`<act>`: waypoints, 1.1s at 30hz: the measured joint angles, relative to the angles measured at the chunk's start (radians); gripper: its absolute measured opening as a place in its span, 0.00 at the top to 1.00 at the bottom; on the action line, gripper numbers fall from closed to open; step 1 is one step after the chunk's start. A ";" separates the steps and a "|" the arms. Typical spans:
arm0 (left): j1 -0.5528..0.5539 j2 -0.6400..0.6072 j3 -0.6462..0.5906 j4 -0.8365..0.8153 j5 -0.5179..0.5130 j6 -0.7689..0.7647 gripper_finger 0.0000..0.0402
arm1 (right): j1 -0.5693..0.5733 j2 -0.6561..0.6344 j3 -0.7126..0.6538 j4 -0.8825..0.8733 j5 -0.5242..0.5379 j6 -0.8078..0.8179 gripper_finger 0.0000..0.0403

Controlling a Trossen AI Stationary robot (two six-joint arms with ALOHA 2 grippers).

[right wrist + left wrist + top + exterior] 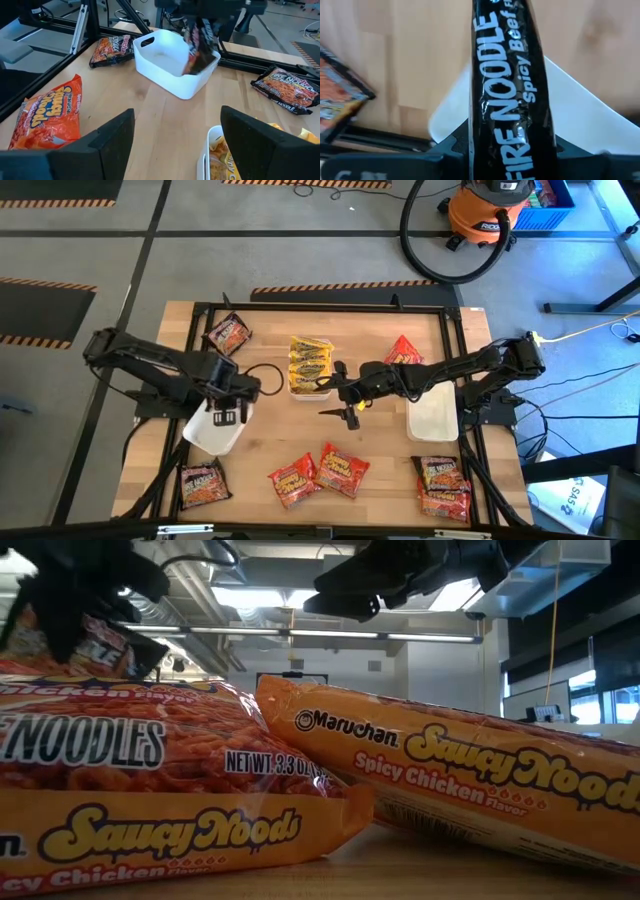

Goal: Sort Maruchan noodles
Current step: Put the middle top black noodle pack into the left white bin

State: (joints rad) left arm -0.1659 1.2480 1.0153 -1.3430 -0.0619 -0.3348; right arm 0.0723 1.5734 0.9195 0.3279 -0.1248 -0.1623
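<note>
Left pincer point(226, 416) clamped on a black packet point(512, 95), hanging over the left white tray point(205, 435).

We see the left arm reaching in from the worktop's point(270, 445) left edge. The packet hangs edge-on, glossy black, white "FIRE NOODLE Spicy Beef" lettering. Right pincer point(350, 413) hovers mid-worktop, fingers spread wide, empty, beside the centre tray point(303, 389) of yellow packets point(309, 361). Red-orange packets point(320, 473) lie near the front edge.

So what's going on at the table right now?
Left gripper shut on black Fire Noodle packet, over white tray. Right gripper open, empty, mid-table. Nothing blocking.
</note>
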 joint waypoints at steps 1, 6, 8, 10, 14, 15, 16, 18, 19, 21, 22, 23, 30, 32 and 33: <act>0.009 -0.001 -0.009 0.014 -0.017 -0.005 0.74 | 0.000 0.000 0.000 0.000 0.000 0.000 0.33; 0.075 -0.001 -0.075 0.024 -0.079 -0.074 0.73 | 0.000 0.000 0.000 -0.004 0.000 0.000 0.33; 0.103 -0.001 -0.108 0.022 -0.088 -0.119 0.73 | 0.000 0.000 0.000 -0.005 0.000 0.000 0.33; 0.130 -0.001 -0.136 0.011 -0.089 -0.161 0.73 | 0.000 0.000 0.000 -0.005 0.000 0.000 0.33; 0.155 -0.001 -0.172 -0.006 -0.088 -0.186 0.73 | 0.000 0.000 0.000 -0.005 0.000 0.000 0.33; 0.154 -0.001 -0.172 -0.005 -0.088 -0.183 0.73 | 0.000 0.000 0.000 -0.005 0.000 0.000 0.33; 0.151 -0.001 -0.168 -0.002 -0.088 -0.177 0.73 | 0.000 0.000 0.000 -0.005 0.000 0.000 0.33; 0.146 -0.001 -0.149 0.001 -0.095 -0.158 0.73 | 0.000 0.000 0.000 -0.005 0.000 0.000 0.33; 0.142 -0.001 -0.136 0.002 -0.100 -0.149 0.73 | 0.000 0.000 0.000 -0.005 0.000 0.000 0.33; 0.132 -0.004 -0.111 0.002 -0.110 -0.125 0.73 | 0.000 0.000 0.000 -0.005 0.000 0.000 0.33; 0.125 -0.010 -0.099 0.002 -0.116 -0.100 0.72 | 0.000 0.001 0.000 -0.005 0.000 0.000 0.33; 0.115 -0.018 -0.087 0.004 -0.121 -0.069 0.72 | 0.000 0.001 0.000 -0.006 0.000 0.000 0.33; 0.037 -0.144 -0.101 0.049 -0.207 0.056 0.72 | 0.000 0.001 -0.001 -0.020 0.000 0.000 0.33; 0.030 -0.183 -0.116 0.071 -0.210 0.057 0.72 | 0.000 0.007 -0.001 -0.015 0.000 0.000 0.33; 0.027 -0.198 -0.128 0.080 -0.211 0.057 0.72 | 0.000 0.009 -0.001 -0.016 0.000 0.000 0.33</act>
State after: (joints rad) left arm -0.1388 1.0498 0.8876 -1.2627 -0.2732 -0.2779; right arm 0.0719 1.5826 0.9186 0.3122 -0.1246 -0.1623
